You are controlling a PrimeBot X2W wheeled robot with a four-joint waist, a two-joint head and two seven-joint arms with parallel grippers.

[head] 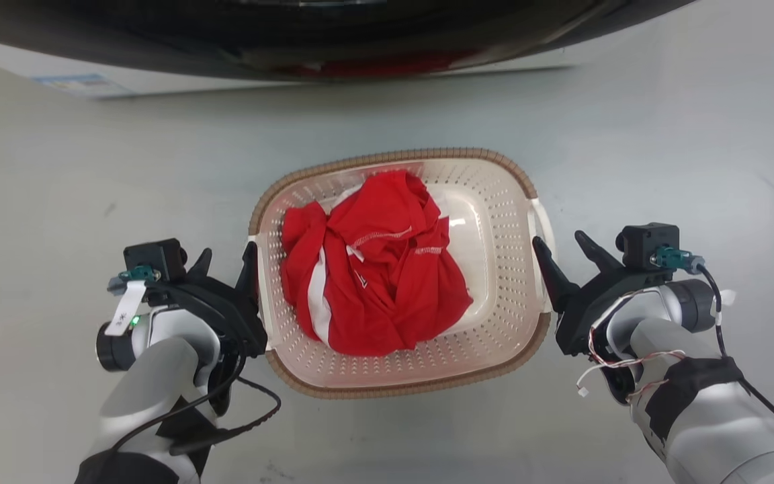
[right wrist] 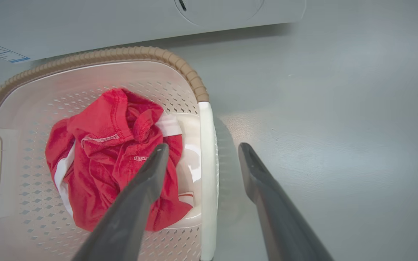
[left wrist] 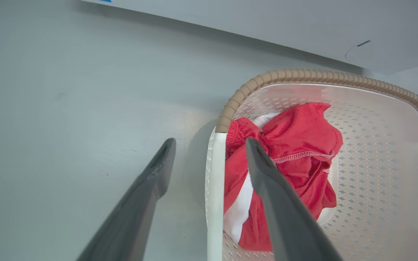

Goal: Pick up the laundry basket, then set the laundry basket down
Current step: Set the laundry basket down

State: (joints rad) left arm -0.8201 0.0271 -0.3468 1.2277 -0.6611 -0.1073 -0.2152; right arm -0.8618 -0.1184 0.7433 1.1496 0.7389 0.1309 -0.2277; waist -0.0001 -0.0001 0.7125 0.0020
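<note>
Bright, even light; soft shadows; sharp.

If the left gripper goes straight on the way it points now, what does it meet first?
Probably the white handle of the laundry basket, lying between the open fingers of the left gripper; the inner finger would reach the red garment. The height gap is unclear.

Laundry basket [head: 427, 153] with red clothing [head: 373, 269] — left hand [head: 229, 250], right hand [head: 557, 238] either side.
</note>
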